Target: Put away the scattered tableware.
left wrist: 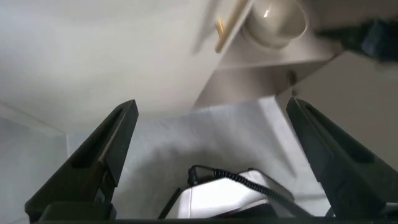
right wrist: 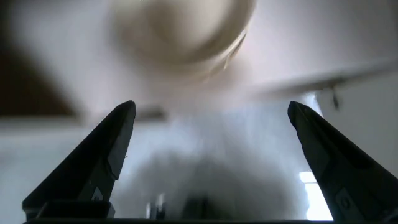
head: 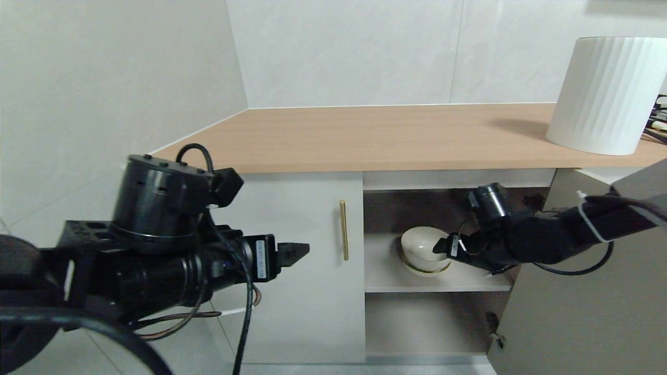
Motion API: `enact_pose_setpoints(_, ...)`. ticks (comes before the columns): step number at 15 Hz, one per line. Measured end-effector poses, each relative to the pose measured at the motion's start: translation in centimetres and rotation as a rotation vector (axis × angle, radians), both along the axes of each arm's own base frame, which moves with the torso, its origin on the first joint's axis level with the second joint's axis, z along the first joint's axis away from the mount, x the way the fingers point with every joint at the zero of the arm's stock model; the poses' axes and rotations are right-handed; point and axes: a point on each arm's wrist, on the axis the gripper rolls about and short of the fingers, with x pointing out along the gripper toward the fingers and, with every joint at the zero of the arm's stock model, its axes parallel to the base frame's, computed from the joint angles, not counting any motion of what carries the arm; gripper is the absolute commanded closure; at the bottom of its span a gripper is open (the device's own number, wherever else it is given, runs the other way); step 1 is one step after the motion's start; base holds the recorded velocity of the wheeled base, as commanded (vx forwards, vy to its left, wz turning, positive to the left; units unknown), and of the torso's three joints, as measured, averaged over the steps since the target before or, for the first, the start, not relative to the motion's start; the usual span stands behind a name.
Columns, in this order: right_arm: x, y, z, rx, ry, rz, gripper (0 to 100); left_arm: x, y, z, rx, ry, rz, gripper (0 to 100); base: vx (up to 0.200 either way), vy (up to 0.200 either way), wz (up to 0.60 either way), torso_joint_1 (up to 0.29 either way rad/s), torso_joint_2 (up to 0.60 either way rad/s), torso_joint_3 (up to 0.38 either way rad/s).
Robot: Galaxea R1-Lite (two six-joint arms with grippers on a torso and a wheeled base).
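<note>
Bowl point(head: 419, 255) glossy, glazed ceramic look; countertop point(head: 385, 135) matt wood grain; cabinet door point(head: 302, 302) smooth matt white; door handle point(head: 344, 230) brass-coloured metal; white container point(head: 607, 94) ribbed, matt.

Perhaps one bowl on a plate, one white cylinder point(head: 604, 94)

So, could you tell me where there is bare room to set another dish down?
The countertop is bare from the corner wall to the white ribbed cylinder. The lower shelf, right of the closed door, is bare too. The upper shelf is partly bare: the bowl and the right gripper fill only some of it.
</note>
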Motion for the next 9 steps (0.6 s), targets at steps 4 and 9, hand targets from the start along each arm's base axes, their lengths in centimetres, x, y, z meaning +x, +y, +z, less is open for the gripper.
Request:
enact_pose_setpoints(4, -8.6, 0.0, 4.0, -0.021, 0.022, 0.154, 0, -3.1, 3.4, 0.6, 0.001, 0.009, 0.052, 0, 0.000, 0.000, 0.00, 0.000, 0.00, 0.000)
enact_pose_setpoints(9, -15.3, -1.2, 4.5, -0.016, 0.033, 0.277, 0, -4.9, 5.2, 0.6, -0.013, -0.016, 0.090, 0, 0.000, 0.000, 0.00, 0.000, 0.00, 0.000)
